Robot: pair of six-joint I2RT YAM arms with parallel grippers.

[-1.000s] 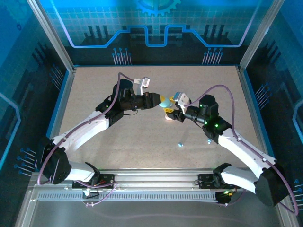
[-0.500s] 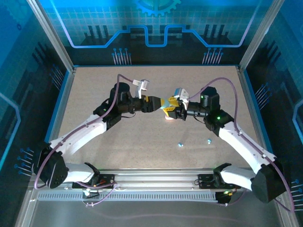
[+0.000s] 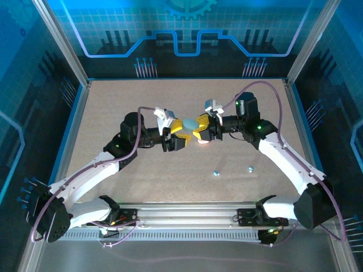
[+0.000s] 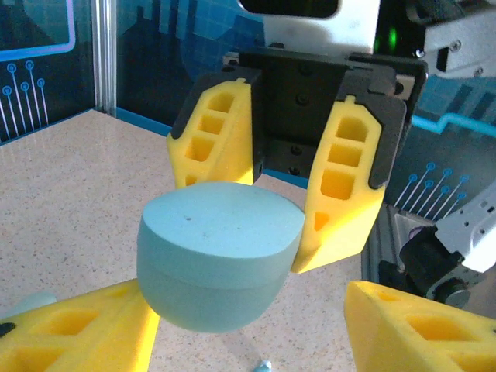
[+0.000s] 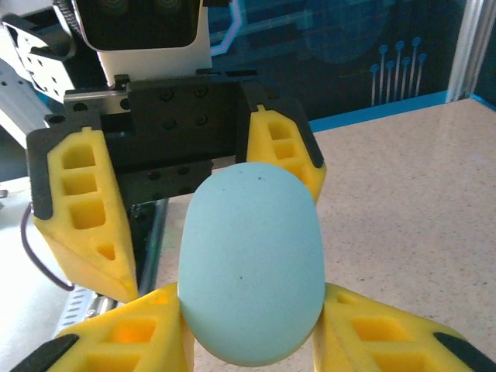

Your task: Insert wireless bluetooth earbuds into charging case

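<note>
Earbuds (image 3: 216, 173) are seen loose on the table (image 3: 142, 102), well apart from the closed charging case (image 5: 249, 260), which is clamped by the right gripper (image 5: 252, 333) while the left gripper (image 4: 248, 333) is spread wide beside it. Lid opening is judged the step in hand.

Open table (image 3: 142, 96) surrounds left hand (image 3: 181, 136), right hand (image 3: 199, 128) and case (image 3: 189, 123) between.
</note>
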